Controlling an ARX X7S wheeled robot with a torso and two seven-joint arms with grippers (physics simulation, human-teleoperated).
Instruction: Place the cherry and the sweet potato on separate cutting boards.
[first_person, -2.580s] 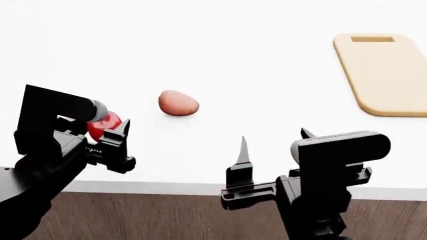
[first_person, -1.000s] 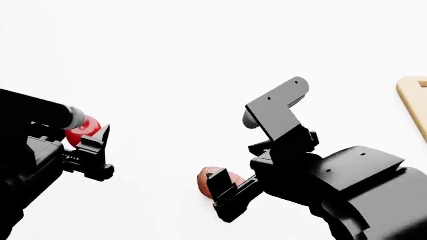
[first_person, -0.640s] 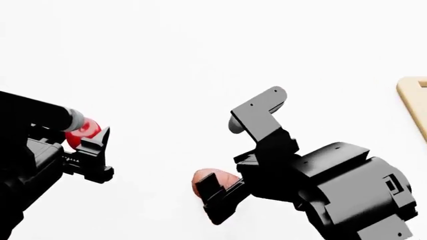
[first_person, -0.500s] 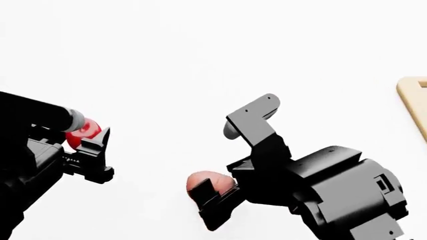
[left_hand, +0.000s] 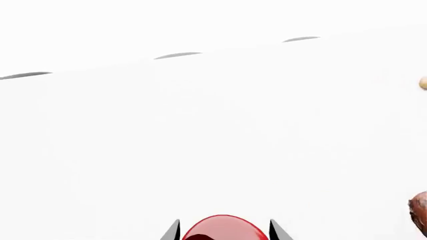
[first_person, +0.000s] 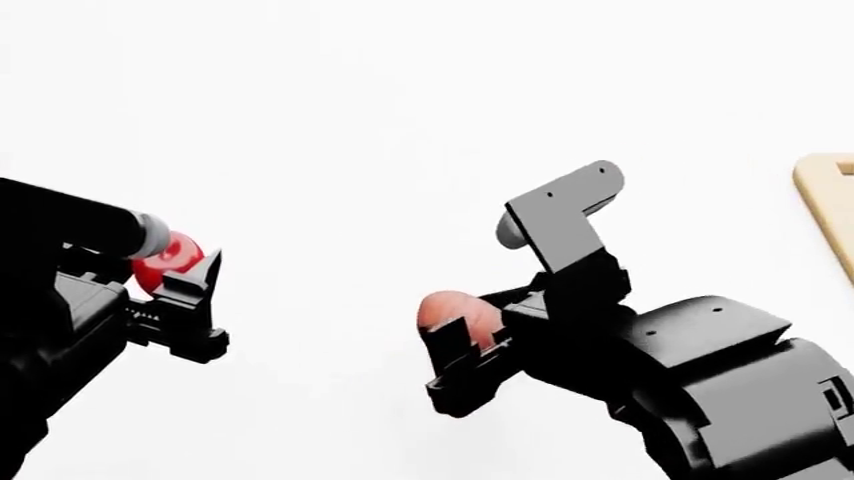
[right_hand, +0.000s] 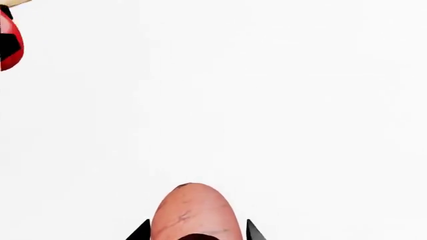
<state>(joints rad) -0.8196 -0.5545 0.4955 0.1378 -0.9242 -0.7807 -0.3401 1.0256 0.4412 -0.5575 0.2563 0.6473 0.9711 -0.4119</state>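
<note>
Nearest in the head view, the right gripper (first_person: 470, 345) is clamped on the sweet potato (first_person: 447, 312), its fingertips (right_hand: 142, 231) flanking the tuber above the white table (first_person: 374, 150). To its left, the left gripper (first_person: 180, 285) grips the cherry (first_person: 168, 258) between its fingers (left_hand: 172, 232). Farther right, a cutting board (first_person: 827, 205) edge lies on the table.

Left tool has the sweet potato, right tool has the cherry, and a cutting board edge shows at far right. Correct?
Swapped: the left tool grips the cherry, and the right tool grips the sweet potato, per the head view. The cutting board edge is right.
</note>
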